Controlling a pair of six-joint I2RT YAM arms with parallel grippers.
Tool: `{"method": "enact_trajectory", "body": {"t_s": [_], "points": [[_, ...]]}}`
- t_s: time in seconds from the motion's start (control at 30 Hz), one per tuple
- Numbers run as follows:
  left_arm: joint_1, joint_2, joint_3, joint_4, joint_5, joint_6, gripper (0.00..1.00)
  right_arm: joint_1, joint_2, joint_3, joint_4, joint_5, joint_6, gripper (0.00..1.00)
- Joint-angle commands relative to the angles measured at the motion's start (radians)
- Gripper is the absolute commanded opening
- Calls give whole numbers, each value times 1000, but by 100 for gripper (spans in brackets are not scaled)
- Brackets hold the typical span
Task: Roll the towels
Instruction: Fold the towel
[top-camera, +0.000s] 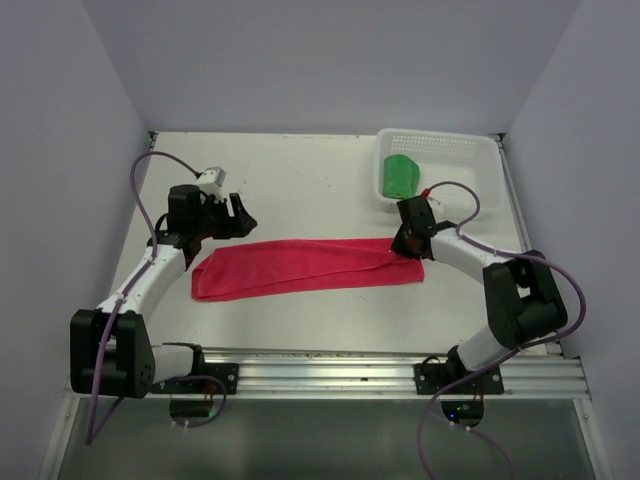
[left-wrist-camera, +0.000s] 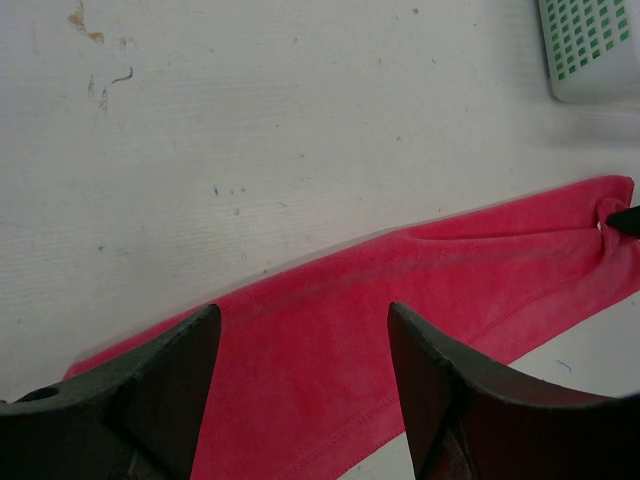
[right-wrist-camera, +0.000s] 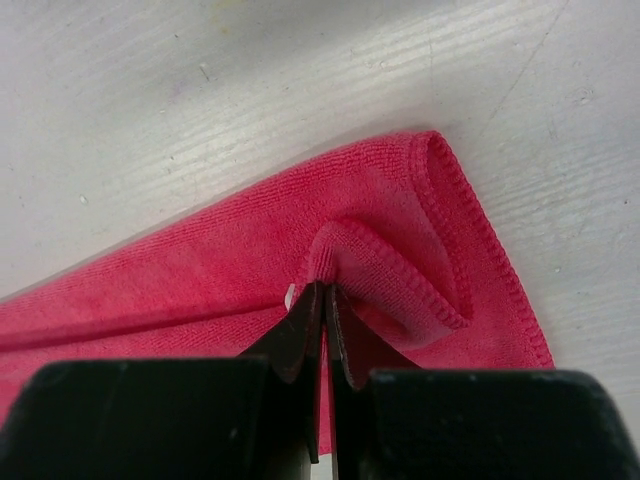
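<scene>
Left gripper (top-camera: 235, 212) jaws wide, holding nothing, by far-left edge of pink-red towel (top-camera: 310, 265); towel lies as long folded strip across mid-table (top-camera: 300, 170), white surface showing along both long edges; right gripper (top-camera: 405, 243) pinched tight on towel's hemmed right end; green towel (top-camera: 400, 175) in basket (top-camera: 440, 137), far right corner.

Pink-red towel (top-camera: 300, 265): end nearest the table (top-camera: 300, 190) right edge hidden beneath right gripper (top-camera: 406, 250); wrist views crop its length.

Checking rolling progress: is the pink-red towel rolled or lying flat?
Flat, not rolled: the pink-red towel lies as a long folded strip; the right end effector pinches one end.
</scene>
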Motion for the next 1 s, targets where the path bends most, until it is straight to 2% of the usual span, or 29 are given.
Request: {"method": "enact_trajectory", "body": {"t_s": [0.0,0.37,0.77,0.97], "points": [[-5,-7,18,28,21,18,72,4,-71,7,5,4,-13,2],[-5,-25,18,22,7,24,72,8,-223,-2,-31,-62,-95,0],[-5,-39,14,19,2,26,72,11,-396,-170,-81,-102,-138,0],[-5,-39,11,22,8,24,72,11,-418,-269,-63,-108,-124,0]]}}
